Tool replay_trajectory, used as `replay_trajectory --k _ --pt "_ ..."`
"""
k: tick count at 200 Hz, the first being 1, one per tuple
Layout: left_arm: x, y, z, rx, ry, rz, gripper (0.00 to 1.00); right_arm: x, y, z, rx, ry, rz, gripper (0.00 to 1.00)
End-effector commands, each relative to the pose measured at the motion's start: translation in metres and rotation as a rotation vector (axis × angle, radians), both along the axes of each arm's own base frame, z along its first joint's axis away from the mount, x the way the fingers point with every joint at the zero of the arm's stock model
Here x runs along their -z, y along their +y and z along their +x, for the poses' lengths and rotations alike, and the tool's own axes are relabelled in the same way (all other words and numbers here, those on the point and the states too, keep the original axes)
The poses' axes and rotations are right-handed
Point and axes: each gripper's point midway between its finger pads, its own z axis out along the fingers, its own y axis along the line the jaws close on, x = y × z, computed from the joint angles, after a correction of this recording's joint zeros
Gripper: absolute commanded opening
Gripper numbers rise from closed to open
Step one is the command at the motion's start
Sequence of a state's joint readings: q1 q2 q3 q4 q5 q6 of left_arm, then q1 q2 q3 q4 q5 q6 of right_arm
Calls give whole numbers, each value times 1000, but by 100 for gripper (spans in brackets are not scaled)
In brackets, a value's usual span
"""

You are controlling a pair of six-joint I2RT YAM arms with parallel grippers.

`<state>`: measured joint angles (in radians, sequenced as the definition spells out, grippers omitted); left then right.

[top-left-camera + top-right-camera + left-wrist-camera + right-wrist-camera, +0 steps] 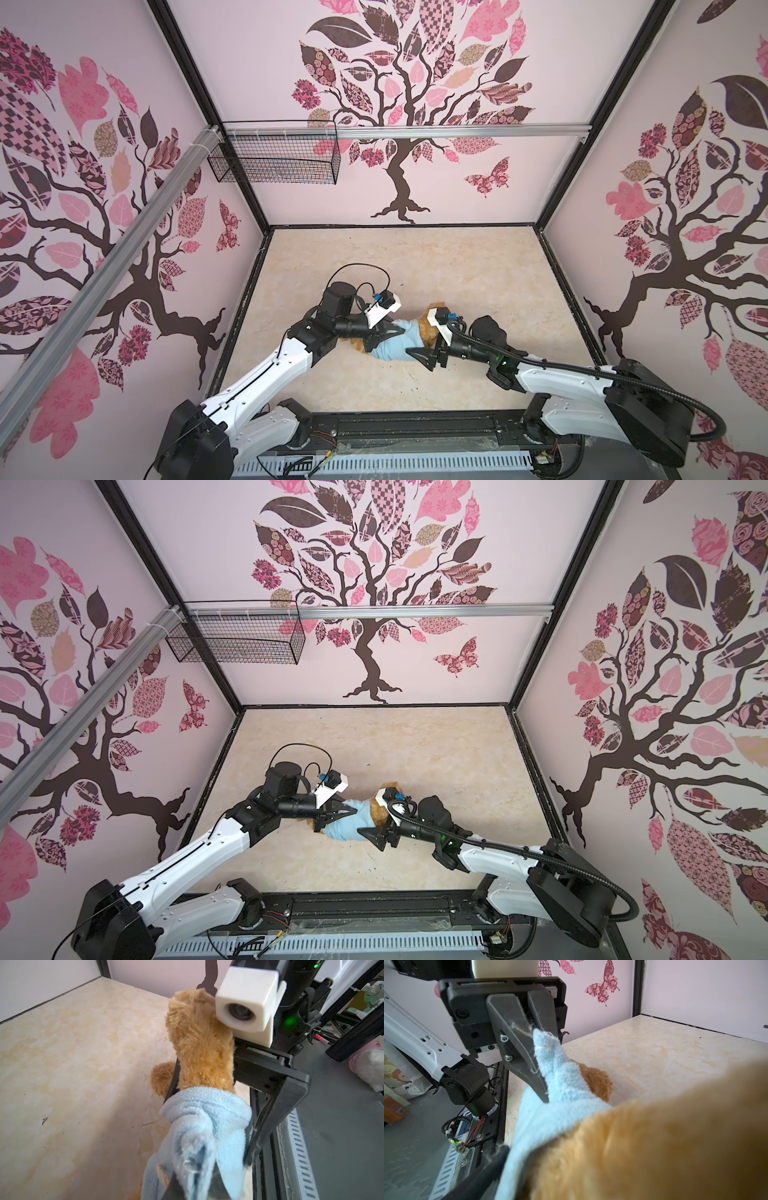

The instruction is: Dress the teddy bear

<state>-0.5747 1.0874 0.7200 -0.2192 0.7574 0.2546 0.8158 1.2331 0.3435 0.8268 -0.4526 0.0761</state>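
The golden-brown teddy bear (426, 328) (379, 812) lies on its side mid-table, its body inside a light-blue shirt (392, 347) (347, 827). My left gripper (397, 331) (350, 811) is shut on a pinched fold of the shirt (199, 1167); the right wrist view shows that fold sticking up between the left gripper's (545, 1095) fingers. My right gripper (413, 336) (368, 817) stands open, one finger (274, 1118) on each side of the bear (199, 1043) at the shirt's collar (207, 1109). Bear fur (654, 1147) fills the lower right of the right wrist view.
Patterned walls close in the marble-look table (478, 266) on three sides. A wire basket (274, 162) hangs from a metal rail (457, 132) at the back left. A black rail (415, 424) runs along the front edge between the arm bases.
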Motion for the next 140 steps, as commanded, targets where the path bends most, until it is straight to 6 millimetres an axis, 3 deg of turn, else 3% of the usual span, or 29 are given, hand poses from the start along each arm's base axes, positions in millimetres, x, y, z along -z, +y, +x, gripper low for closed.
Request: replay_trajectory --k 1,21,40,58,82,104,140 --pt "-41 -12 0 59 -77 -93 0 -17 13 4 -43 -36 61 78" --pt "-34 -8 -4 52 -65 -68 0 -13 13 8 -26 -61 46 50" --pt "-25 0 -8 32 -58 -31 18 -9 9 11 -1 -107 14 27" --pt "-21 9 -14 3 -59 0 41 -1 7 10 -8 -157 -34 17" --pt "-35 25 -15 -101 -73 13 50 9 5 4 -39 -213 -91 13" --pt "-48 40 -19 -151 -114 45 45 11 2 0 -49 -256 -107 12" --pt "-56 44 -27 -90 -141 122 16 12 5 -8 -64 -318 -149 12"
